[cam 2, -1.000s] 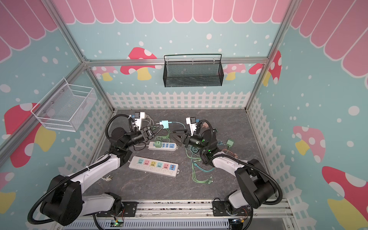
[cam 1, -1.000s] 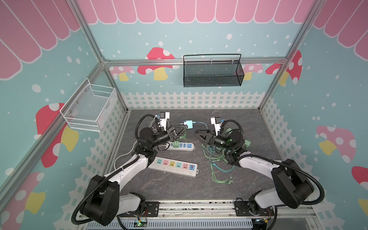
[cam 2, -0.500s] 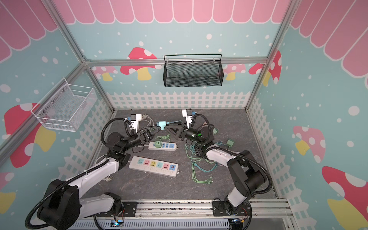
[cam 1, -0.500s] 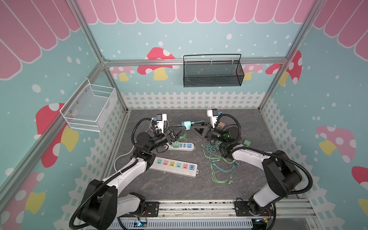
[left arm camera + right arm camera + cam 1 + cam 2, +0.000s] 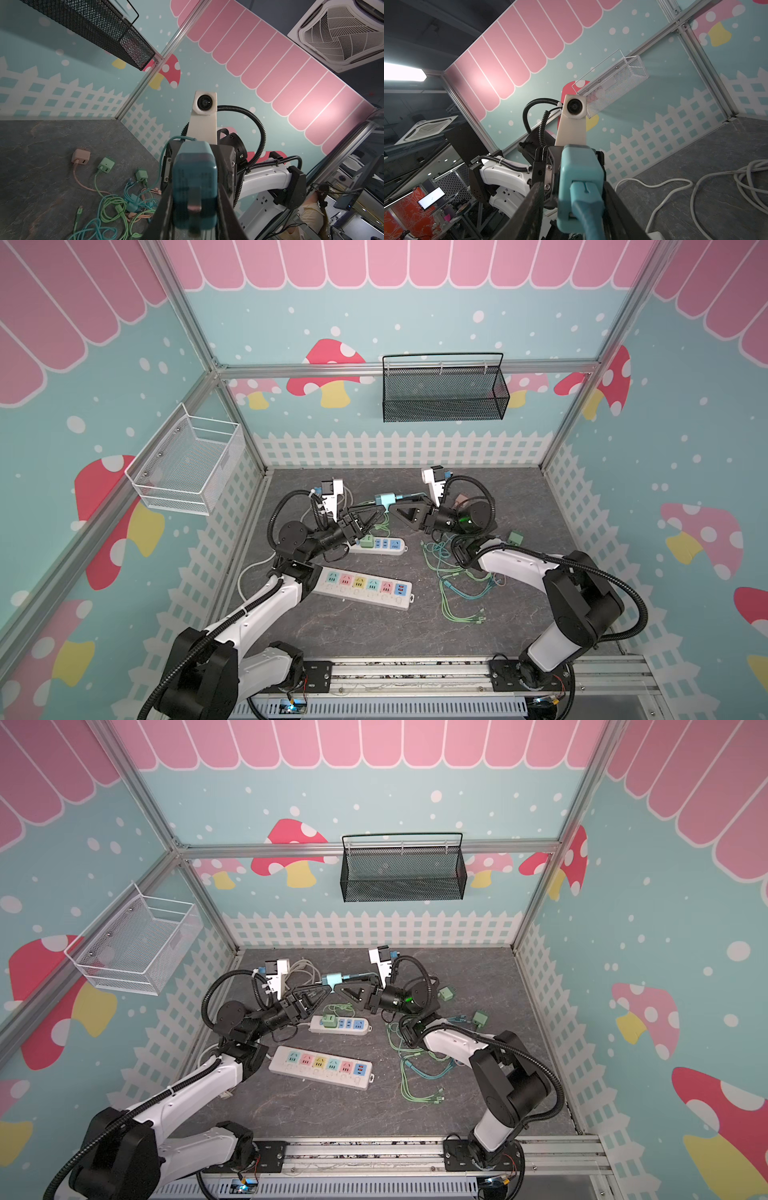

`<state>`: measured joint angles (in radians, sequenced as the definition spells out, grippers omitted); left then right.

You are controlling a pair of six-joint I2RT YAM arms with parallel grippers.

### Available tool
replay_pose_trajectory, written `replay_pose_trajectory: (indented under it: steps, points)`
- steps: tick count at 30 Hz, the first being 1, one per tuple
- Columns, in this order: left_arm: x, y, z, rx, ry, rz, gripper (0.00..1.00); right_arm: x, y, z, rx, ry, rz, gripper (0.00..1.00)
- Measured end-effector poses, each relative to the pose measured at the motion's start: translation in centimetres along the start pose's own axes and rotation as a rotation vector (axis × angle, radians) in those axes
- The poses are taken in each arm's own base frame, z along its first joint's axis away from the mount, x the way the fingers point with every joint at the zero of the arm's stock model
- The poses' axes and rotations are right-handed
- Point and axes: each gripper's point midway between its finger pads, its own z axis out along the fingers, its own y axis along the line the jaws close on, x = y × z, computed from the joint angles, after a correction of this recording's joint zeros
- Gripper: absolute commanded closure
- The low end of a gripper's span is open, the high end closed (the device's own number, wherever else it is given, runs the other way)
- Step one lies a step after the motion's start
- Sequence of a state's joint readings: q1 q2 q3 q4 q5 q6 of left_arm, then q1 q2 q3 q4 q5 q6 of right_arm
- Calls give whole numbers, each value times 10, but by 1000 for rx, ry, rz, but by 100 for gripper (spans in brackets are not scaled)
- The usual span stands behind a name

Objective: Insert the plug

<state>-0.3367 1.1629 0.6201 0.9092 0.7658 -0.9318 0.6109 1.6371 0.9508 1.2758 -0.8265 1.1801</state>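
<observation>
A light-blue plug (image 5: 383, 500) (image 5: 331, 980) with a blue cable in its back hangs above the table's middle in both top views. My left gripper (image 5: 385, 508) (image 5: 195, 187) is shut on the plug (image 5: 195, 172), its dark fingers pressed to both sides. My right gripper (image 5: 394, 504) (image 5: 573, 182) faces it from the right. Its jaws straddle the same plug (image 5: 581, 166), one finger against it and a gap at the other. A small white power strip (image 5: 380, 544) carrying a green adapter lies below them. A longer strip (image 5: 365, 587) with coloured sockets lies nearer the front.
Tangled green and blue cables (image 5: 453, 572) lie at the right, with a green adapter (image 5: 516, 537) beyond them. A black mesh basket (image 5: 444, 389) hangs on the back wall, a white wire basket (image 5: 187, 464) on the left wall. A white cord (image 5: 675, 187) loops at the back left.
My right gripper has swung up and left to the plug, and its jaws have narrowed around it. My left gripper has kept its hold on the plug.
</observation>
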Motion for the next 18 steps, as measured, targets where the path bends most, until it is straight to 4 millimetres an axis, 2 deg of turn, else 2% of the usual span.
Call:
replay_pose_trajectory:
  steps: [3,6,8,10,13,15,18]
  points:
    - [-1,-1,0,1,-3,4,100,1,-1,1,3,7,3,68]
    - [-1,-3,-1,2,-4,13,99,1,-2,1,7,10,9,72]
    - [-1,-3,-1,-1,-2,22,89,2,-2,2,7,12,14,74]
    - [0,-2,-2,-8,1,23,70,3,-3,2,13,18,15,76]
    - [3,2,-5,-41,10,17,50,4,-8,5,36,38,1,79]
    - [5,3,-8,-71,20,21,41,4,-14,9,66,59,-16,80]
    - [5,5,-16,-129,20,36,38,0,-20,14,110,90,-55,80]
